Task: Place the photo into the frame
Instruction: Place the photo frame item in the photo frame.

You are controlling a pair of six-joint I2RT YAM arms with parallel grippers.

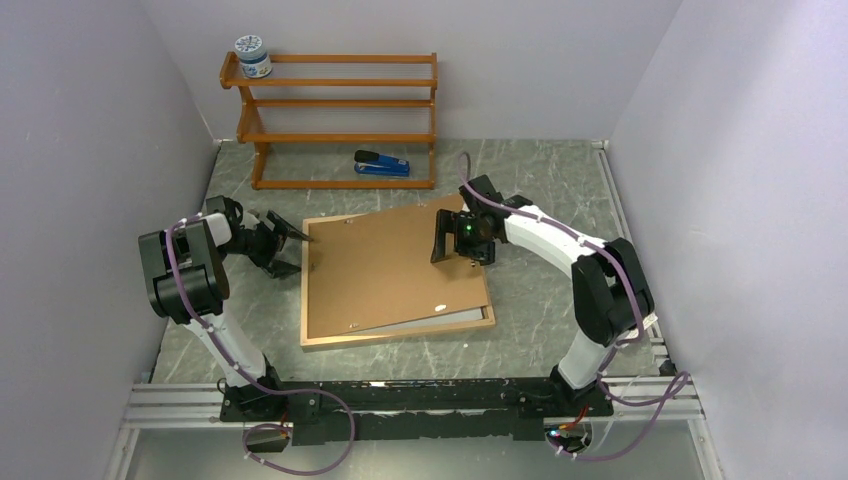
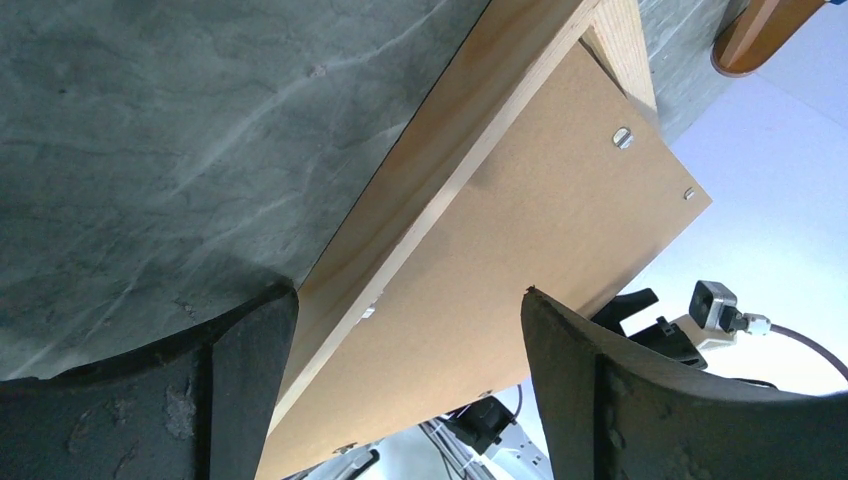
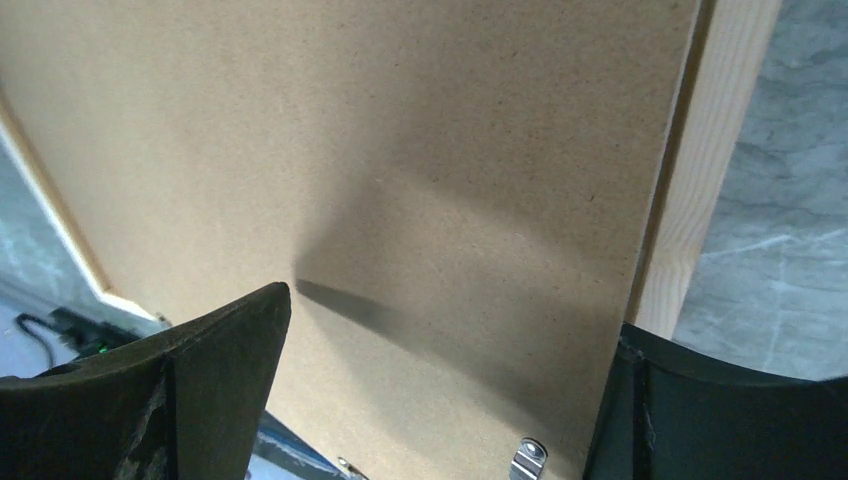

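The light wood frame lies flat on the table. The brown backing board lies skewed on top of it. The photo is hidden under the board. A pale strip shows at the board's front right edge, and I cannot tell whether it is print or pane. My left gripper is open at the frame's left rail, and the board shows between its fingers. My right gripper is open over the board's far right corner, above the board and the rail. Both are empty.
An orange-brown shelf rack stands at the back with a small jar on its top left. A blue stapler lies within the rack's base. White walls close in on both sides.
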